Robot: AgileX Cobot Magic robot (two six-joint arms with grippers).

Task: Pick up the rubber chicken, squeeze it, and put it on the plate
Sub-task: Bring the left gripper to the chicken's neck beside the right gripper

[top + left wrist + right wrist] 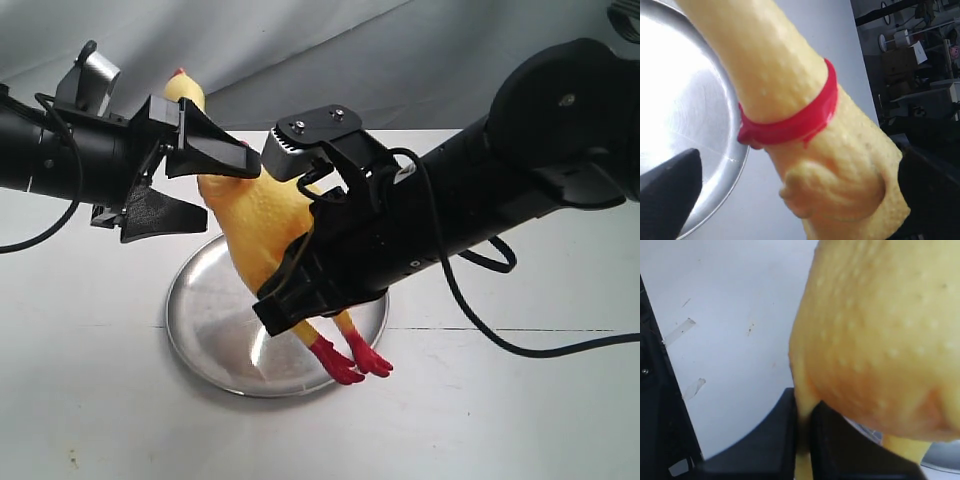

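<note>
Now right gripper (300, 295) is clamped tight on the chicken (255, 215), low on its body, holding it tilted above the plate (200, 335); left gripper (225, 190) wide open, jaws either side of its neck.

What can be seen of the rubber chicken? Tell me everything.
The rubber chicken is yellow, pimpled, soft-looking rubber, with red comb, neck band and feet. It hangs tilted in the air, head up, feet down at the steel plate rim. The right gripper is shut on its lower body, pinching it. The left gripper stands open around its neck.
</note>
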